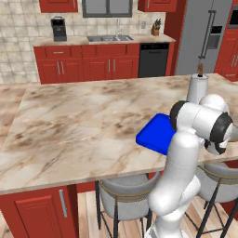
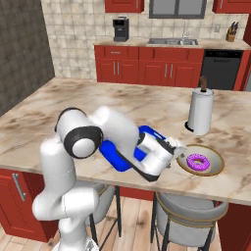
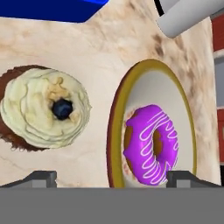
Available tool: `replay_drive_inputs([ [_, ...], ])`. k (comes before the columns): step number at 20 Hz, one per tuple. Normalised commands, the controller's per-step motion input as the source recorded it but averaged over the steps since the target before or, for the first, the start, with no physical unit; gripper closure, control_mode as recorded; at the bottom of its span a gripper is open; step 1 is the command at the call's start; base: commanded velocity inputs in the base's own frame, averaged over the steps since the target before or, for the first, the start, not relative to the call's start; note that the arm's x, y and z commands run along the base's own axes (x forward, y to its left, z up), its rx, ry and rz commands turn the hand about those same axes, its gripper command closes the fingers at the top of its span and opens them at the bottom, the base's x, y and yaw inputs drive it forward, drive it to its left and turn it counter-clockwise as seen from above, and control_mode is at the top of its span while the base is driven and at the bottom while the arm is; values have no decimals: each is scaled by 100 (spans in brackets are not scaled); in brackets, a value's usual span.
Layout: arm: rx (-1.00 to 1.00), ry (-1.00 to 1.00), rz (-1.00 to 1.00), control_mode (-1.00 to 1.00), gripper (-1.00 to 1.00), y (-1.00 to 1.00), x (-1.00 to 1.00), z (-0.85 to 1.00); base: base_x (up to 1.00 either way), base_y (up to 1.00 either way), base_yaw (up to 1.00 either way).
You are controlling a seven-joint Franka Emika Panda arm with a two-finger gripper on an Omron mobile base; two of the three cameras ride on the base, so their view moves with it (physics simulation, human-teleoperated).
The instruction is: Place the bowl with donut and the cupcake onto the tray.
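In the hand view the shallow bowl point(image 3: 153, 85) with a golden rim lies right of centre, and the purple-frosted donut point(image 3: 153, 144) sits in its near half. Left of the bowl, apart from it, stands the cupcake point(image 3: 43, 111), topped with cream frosting and a dark berry. My gripper point(image 3: 113, 179) hovers open above them with nothing between its fingers, one tip on each side of the bowl's near rim. A corner of the blue tray point(image 3: 52, 8) shows beyond the cupcake. From the right base, the gripper point(image 2: 177, 151) is just left of the bowl point(image 2: 215, 161) and the donut point(image 2: 198, 162). My arm hides part of the tray point(image 2: 113, 156).
A white paper towel roll point(image 2: 200, 110) stands upright on the marble island behind the bowl. The bowl sits close to the island's front edge, with stools point(image 2: 188, 208) below it. The tray point(image 1: 155, 132) lies near that same edge. Left of it stretches a wide run of bare counter point(image 1: 79, 125).
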Motion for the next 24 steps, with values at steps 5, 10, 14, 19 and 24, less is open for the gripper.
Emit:
replay_drive_inputs([
  [5, 0, 0, 0, -100, -100, -25, 12, -18, 0, 0, 0],
  [10, 0, 0, 0, -100, -100, -32, 1, -16, 0, 0, 0],
  [14, 0, 3, 0, -100, -100, -13, 0, -10, 0, 0, 0],
  [19, 0, 2, 0, -100, -100, 0, 1, -5, 0, 0, 0],
  [24, 0, 1, 0, -100, -100, 0, 1, -5, 0, 0, 0],
])
